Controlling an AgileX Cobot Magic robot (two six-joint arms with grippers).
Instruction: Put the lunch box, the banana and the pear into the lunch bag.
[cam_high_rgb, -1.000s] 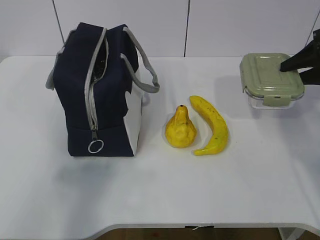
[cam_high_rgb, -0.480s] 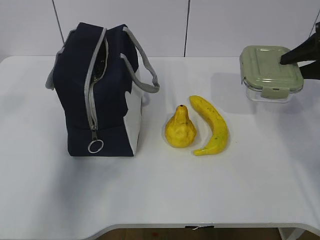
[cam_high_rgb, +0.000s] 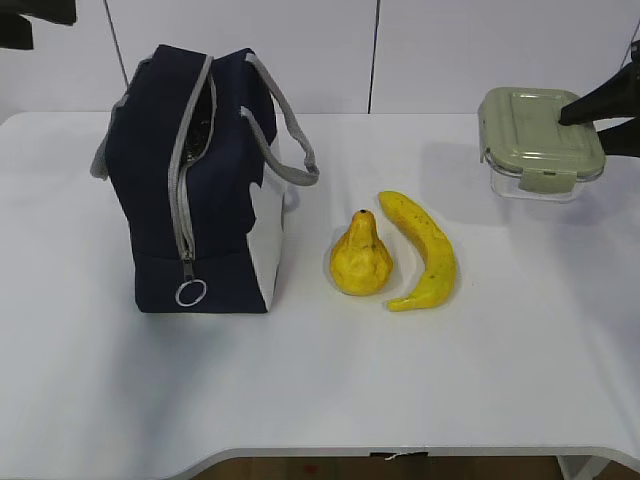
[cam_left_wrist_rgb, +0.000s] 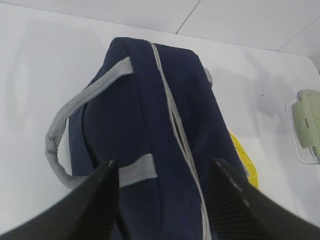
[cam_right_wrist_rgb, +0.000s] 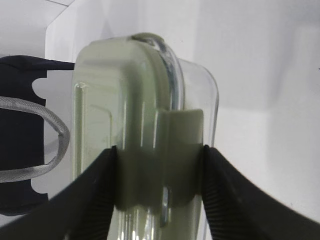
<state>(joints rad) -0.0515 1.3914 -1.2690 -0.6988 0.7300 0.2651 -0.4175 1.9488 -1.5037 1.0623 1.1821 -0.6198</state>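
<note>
Right gripper clamped on the lunch box, with the bag well off to its left.

The right gripper (cam_right_wrist_rgb: 159, 195) has its two fingers closed across the lunch box (cam_high_rgb: 541, 140) from either side, pinching lid and clear base at one clip. The box appears lifted slightly off the table (cam_high_rgb: 330, 390). Outward from it, the banana (cam_high_rgb: 424, 250) and the pear (cam_high_rgb: 361, 258) lie between, the banana's long axis running toward the camera. Beyond them stands the lunch bag (cam_high_rgb: 195, 180). The left gripper (cam_left_wrist_rgb: 162, 192) hangs spread up and to the left of the bag, holding nothing, and is the nearer arm for opening it.
</note>
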